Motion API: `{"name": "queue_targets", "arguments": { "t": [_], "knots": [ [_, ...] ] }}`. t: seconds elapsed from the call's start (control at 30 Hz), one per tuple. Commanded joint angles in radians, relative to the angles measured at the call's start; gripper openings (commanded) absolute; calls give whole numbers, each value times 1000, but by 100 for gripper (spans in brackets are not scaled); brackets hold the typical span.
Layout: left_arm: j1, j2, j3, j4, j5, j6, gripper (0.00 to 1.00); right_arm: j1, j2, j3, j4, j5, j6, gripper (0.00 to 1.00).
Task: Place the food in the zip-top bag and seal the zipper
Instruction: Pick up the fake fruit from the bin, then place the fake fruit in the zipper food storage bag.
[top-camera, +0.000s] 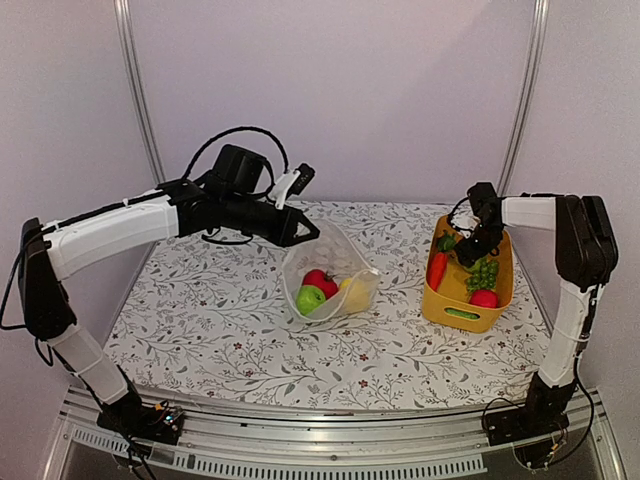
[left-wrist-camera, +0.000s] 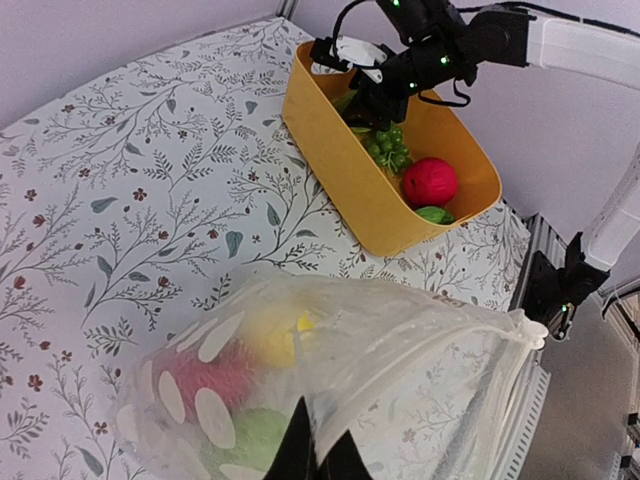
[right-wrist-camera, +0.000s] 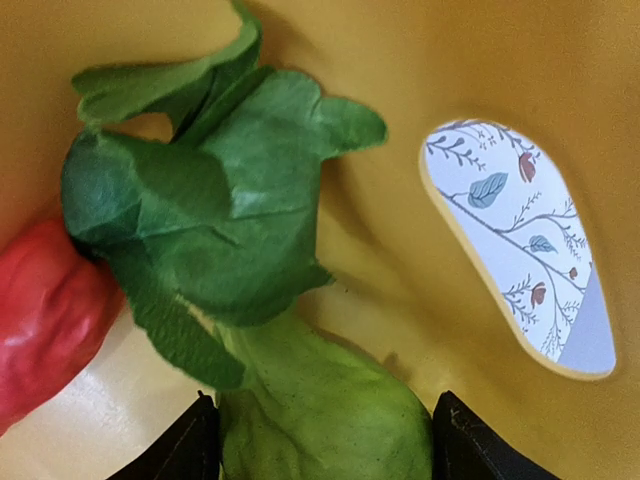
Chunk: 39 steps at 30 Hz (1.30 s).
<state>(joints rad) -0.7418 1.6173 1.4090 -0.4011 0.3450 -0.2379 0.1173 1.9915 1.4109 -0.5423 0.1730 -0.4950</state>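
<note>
Zip-top bag (top-camera: 340, 255), left of the yellow bin (top-camera: 440, 303) on the bench (top-camera: 200, 320), holds 1 red fruit (top-camera: 320, 281), 1 green apple (top-camera: 310, 298) and 1 lemon (top-camera: 353, 292); left claw (top-camera: 306, 229), closed, pinches its rim on the side away from the bin. Right claw (right-wrist-camera: 325, 450), inside the bin beside the carrot (right-wrist-camera: 40, 320), fingers (right-wrist-camera: 190, 448) wide apart around a green leafy piece (right-wrist-camera: 320, 405); whether they grip it cannot be told.

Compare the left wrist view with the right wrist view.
Left wrist only: the dotted bag holding food, pinched by the left gripper, a red fruit and grapes in the bin, and the right arm reaching in. Right wrist only: a close-up of the carrot and its leaves, the bin's handle hole, and the right gripper flanking a green piece. Both: the yellow bin and the floral tablecloth.
</note>
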Motion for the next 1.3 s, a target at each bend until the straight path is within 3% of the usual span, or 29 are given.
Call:
{"name": "queue_targets", "arguments": {
  "t": [0.0,0.2,0.3,0.43,0.63,0.83,1.03,1.27],
  "knots": [
    [27,-28,10,16,34,-4,1,-3,-64,-39,-38,-14,27,71],
    [28,-28,11,24,65,-17,1,-2,-16,-38,-47,-16,49,85],
    [28,-6,31,20,68,-28,1,-3,-26,-50,-48,-32,61,79],
    [26,25,76,-12,72,-49,1,-5,-107,-63,-50,-83,67,62],
    [19,54,131,-42,55,-106,1,-5,-383,-73,-103,-180,111,59],
    [21,116,149,-25,37,-156,1,12,-609,-43,-177,-524,123,56],
    [21,202,179,-8,33,-245,1,199,-708,-19,-191,-756,105,55],
    [22,222,195,-7,24,-257,1,467,-643,100,-255,-845,13,56]
  ]
}}
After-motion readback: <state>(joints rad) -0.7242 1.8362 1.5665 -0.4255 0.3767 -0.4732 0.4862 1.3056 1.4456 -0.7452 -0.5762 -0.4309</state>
